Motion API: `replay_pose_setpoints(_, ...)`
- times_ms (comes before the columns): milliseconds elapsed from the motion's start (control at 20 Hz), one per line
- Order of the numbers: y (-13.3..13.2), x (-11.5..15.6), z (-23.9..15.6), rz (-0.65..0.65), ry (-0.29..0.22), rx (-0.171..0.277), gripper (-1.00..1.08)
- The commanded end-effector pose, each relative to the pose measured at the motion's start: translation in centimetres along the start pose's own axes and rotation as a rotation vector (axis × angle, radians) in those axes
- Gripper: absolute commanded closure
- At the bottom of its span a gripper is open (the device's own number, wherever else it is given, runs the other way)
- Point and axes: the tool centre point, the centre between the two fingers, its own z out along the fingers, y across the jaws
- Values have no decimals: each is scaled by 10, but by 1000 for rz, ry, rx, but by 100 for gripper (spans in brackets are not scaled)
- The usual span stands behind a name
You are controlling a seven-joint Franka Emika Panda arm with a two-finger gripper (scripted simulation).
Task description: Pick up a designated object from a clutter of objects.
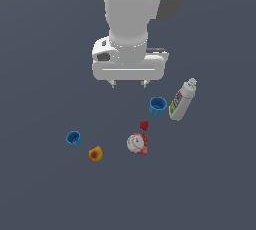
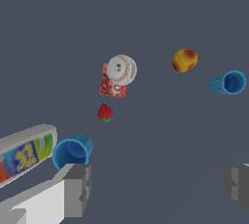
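The gripper (image 1: 129, 83) is hanging with its jaws spread wide and empty, while the orange fruit (image 1: 96, 153) is sitting well off toward the exterior view's lower left, beside the small blue cup (image 1: 73, 137).

Plain dark grey floor (image 1: 40, 194) (matte, bare)

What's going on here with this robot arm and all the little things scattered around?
A white robot arm hangs above a dark grey surface with its gripper open and holding nothing. Below it are two small blue cups, a white bottle standing upright, a tiny red strawberry, a red-and-white round item and a small orange-yellow fruit with a red blush. The fruit lies untouched, well away from the gripper.
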Motion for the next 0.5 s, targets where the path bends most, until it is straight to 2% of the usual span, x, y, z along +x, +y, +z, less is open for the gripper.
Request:
replay_pose_setpoints(0,0,0,0,0,0,0,-92)
replay_pose_setpoints(450,-27,-4,7,-40,-12,-18,-92)
